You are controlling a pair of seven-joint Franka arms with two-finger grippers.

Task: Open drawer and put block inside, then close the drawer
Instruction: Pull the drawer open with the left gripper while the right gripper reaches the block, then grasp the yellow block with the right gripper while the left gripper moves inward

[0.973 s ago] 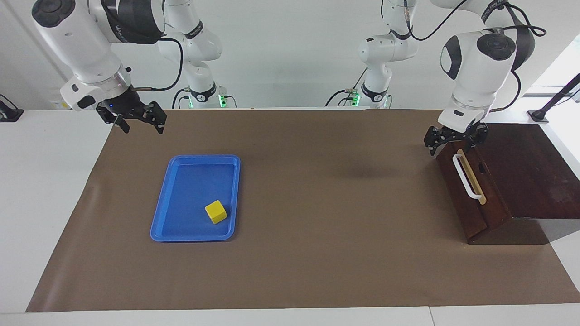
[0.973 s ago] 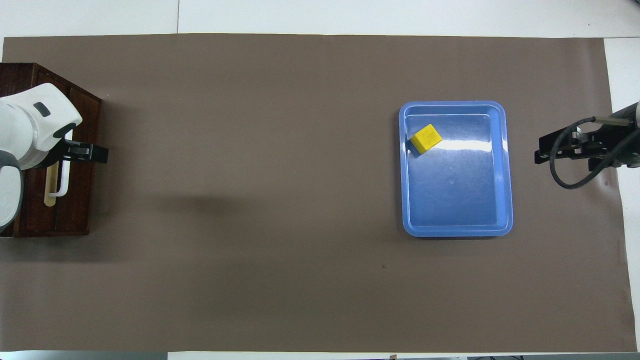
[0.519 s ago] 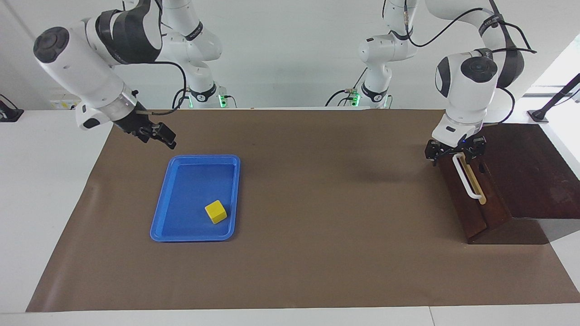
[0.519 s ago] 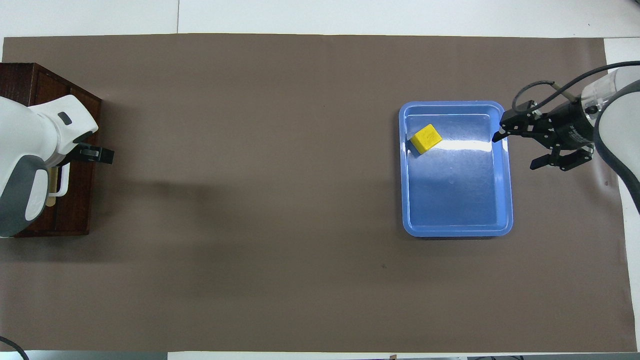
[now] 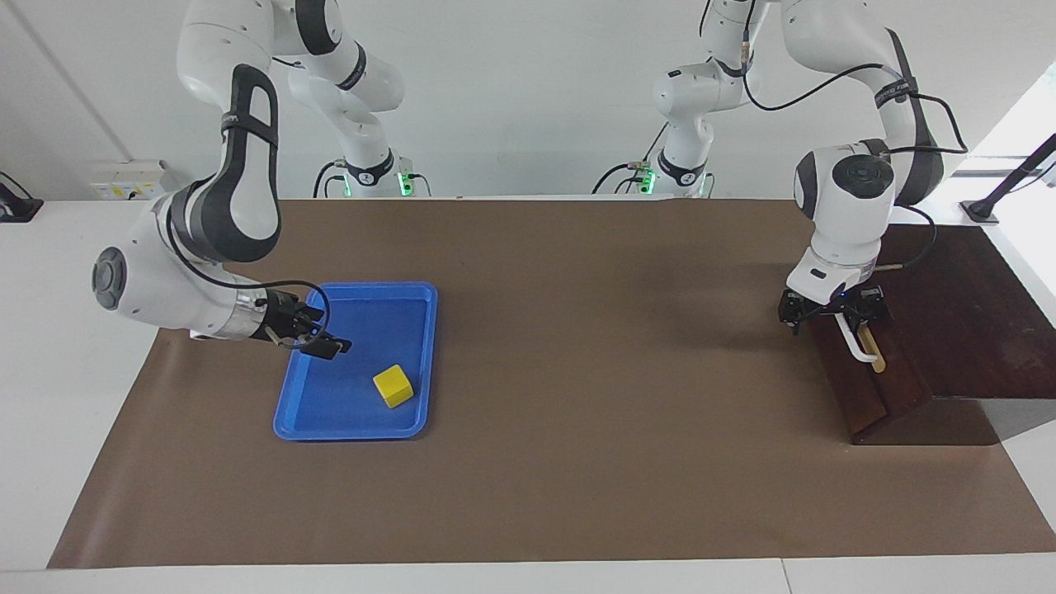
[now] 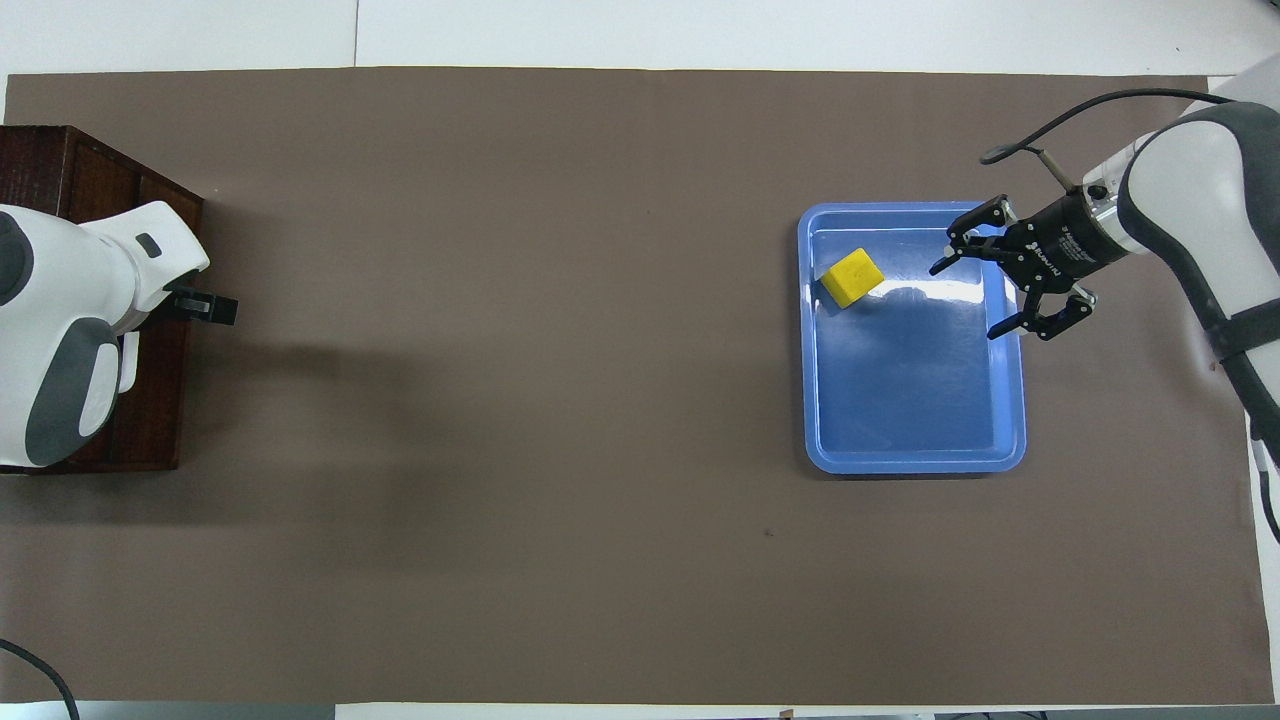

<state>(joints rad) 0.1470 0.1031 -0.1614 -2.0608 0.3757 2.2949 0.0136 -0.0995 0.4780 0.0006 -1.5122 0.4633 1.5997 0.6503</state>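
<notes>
Hovering low over the shallow blue plastic tray (image 5: pixel 290 410) (image 6: pixel 1013 400), the right tool (image 5: pixel 330 346) (image 6: pixel 975 295) has its two black fingers spread wide apart, and nothing sits between them. It hangs above the tray's edge at the right arm's end of the worktop (image 5: pixel 577 462) (image 6: pixel 560 400), which is covered with a brown sheet. The small bright yellow cube, the block (image 5: pixel 393 385) (image 6: pixel 852 277), rests on the tray floor, in the corner farthest from the robots and toward the middle of the worktop; the tool is near it but apart from it.

At the left arm's end stands the dark brown wooden box (image 5: pixel 965 322) (image 6: pixel 60 160). Its single drawer (image 5: pixel 858 388) (image 6: pixel 150 410), fronted with a white bar handle (image 5: pixel 858 351) on a tan strip, sits flush, not pulled out. The left tool (image 5: pixel 832 311) (image 6: pixel 205 305) is down at the middle of the handle. Its fingers appear to straddle the bar, but they are apart, not pressed onto it.
</notes>
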